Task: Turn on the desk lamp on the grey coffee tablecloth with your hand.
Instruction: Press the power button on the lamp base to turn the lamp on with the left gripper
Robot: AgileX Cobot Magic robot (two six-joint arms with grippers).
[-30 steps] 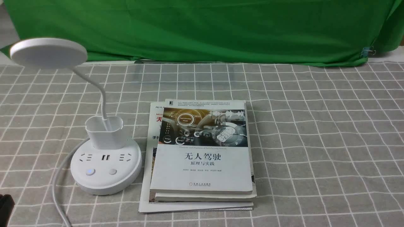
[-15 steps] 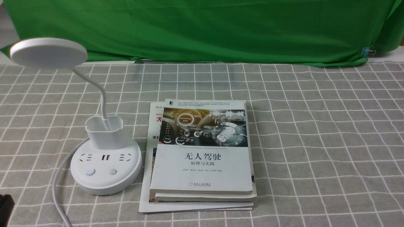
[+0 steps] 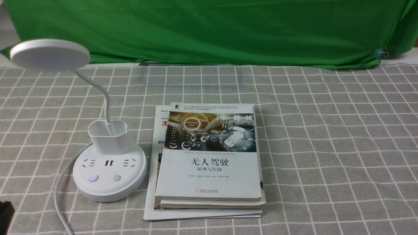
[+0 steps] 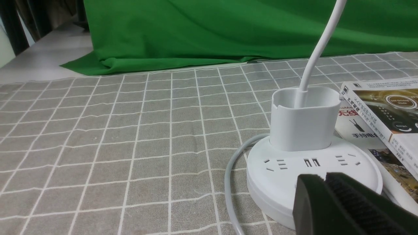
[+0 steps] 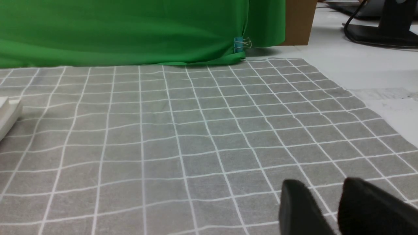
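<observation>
The white desk lamp [image 3: 109, 178] stands at the left on the grey coffee tablecloth [image 3: 326, 147]. Its disc head [image 3: 50, 54] leans left over a bendy neck and a cup holder [image 3: 108, 137]. Two buttons sit on the base; the left button [image 3: 93, 178] glows blue. Only a black corner of my hand, the left gripper [image 3: 5, 212], shows at the front left edge. In the left wrist view the left gripper [image 4: 325, 176] is shut and empty, its tips just before the lamp base [image 4: 281, 176], hiding the buttons. My right gripper [image 5: 323, 182] is open over bare cloth.
A stack of books [image 3: 209, 156] lies right beside the lamp base. The lamp's pale cord [image 3: 60, 192] curves from the base toward the front edge. A green cloth backdrop [image 3: 209, 29] closes the far side, held by a blue clip [image 3: 378, 54].
</observation>
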